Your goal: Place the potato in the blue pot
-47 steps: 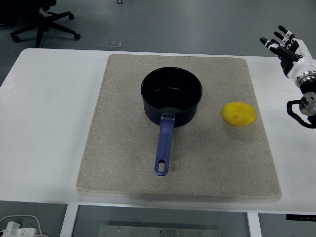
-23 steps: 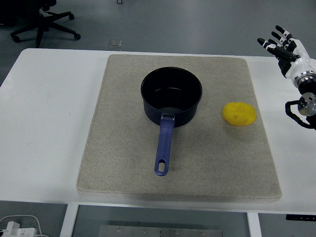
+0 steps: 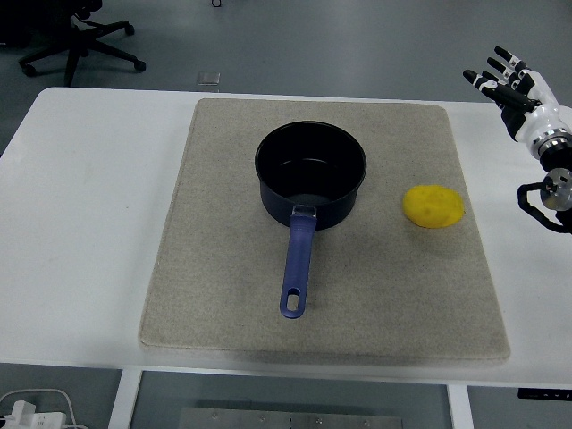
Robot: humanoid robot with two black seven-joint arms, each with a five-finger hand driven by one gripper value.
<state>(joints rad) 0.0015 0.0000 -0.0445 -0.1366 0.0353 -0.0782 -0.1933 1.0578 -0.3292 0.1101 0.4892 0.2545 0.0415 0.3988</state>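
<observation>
Since a second ago the right hand [image 3: 511,89] has crept slightly to the left at the table's far right edge; nothing else has shifted. Its fingers [image 3: 490,82] are spread and hold nothing, and it hovers well apart from the potato [image 3: 433,206]. That yellow potato lies on the beige mat [image 3: 223,286], to the right of the pot [image 3: 311,174] and not touching it. Empty, the dark blue pot stands upright near the mat's middle, its blue handle [image 3: 297,264] pointing toward the near edge. Bare mat lies between potato and pot. On the white table [image 3: 80,223] the mat sits centred. Beyond the far edge, an office chair [image 3: 76,40] stands on the grey floor.
</observation>
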